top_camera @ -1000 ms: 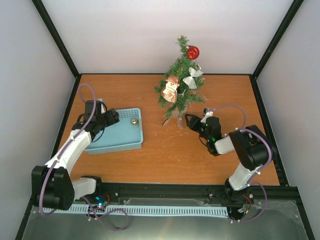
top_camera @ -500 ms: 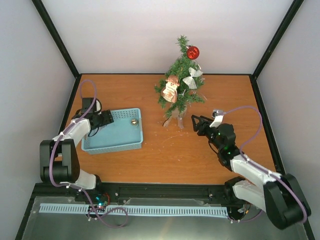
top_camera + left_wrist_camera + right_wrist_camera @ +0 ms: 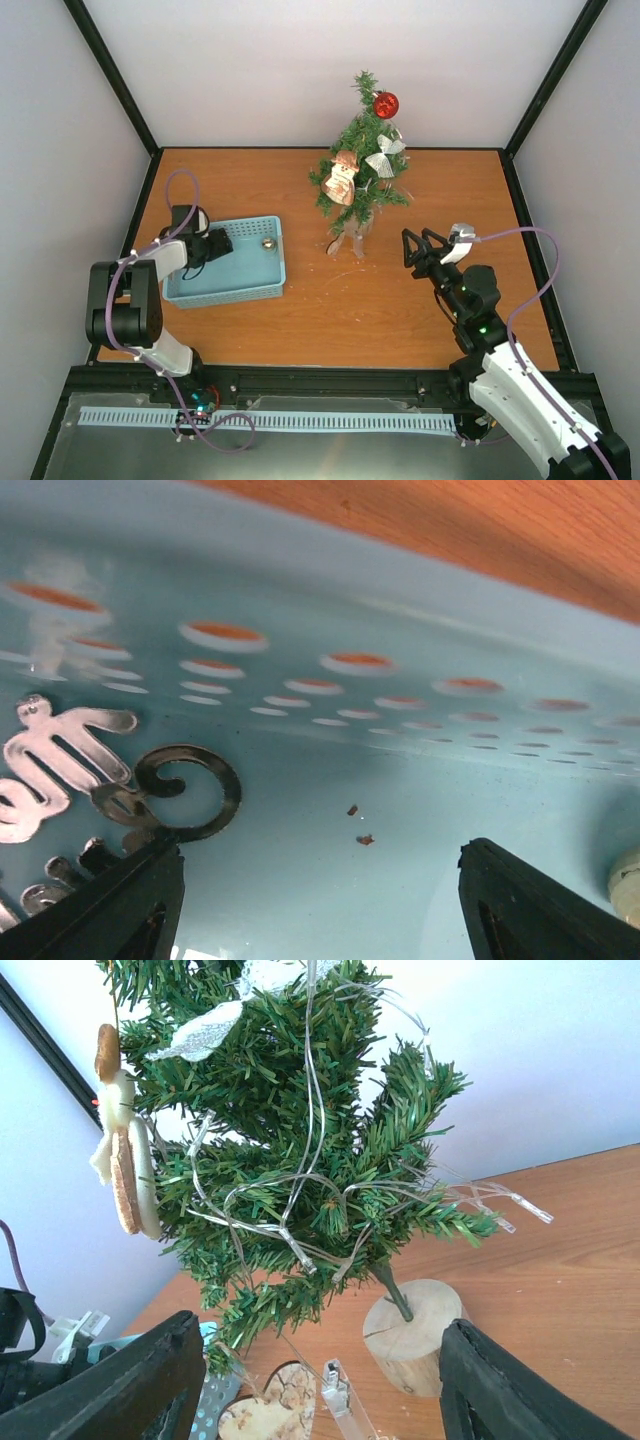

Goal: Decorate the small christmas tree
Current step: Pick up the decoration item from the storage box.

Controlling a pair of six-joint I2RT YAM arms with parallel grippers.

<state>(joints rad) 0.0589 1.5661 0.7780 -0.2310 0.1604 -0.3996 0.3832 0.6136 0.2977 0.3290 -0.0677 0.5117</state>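
Observation:
The small christmas tree (image 3: 362, 165) stands at the back centre, with a red ball (image 3: 386, 105), a silver bow (image 3: 383, 155), a doll figure (image 3: 343, 178) and a light string on it. In the right wrist view the tree (image 3: 300, 1140) stands on its round wood base (image 3: 412, 1335), with a wooden heart (image 3: 270, 1410) beside it. My right gripper (image 3: 422, 247) is open and empty, to the right of the tree. My left gripper (image 3: 218, 243) is open inside the blue basket (image 3: 230, 290). A silver scroll ornament (image 3: 120, 780) lies by its left finger. A small silver ball (image 3: 268, 242) lies in the basket.
Black frame posts and white walls enclose the orange table (image 3: 330, 320). A clear light-string end (image 3: 345, 1400) lies on the table by the tree's base. The table's front rail (image 3: 330, 385) runs between the arm bases.
My right arm has pulled back to the right, away from the tree's base. My left arm has lowered its open gripper into the basket's left part.

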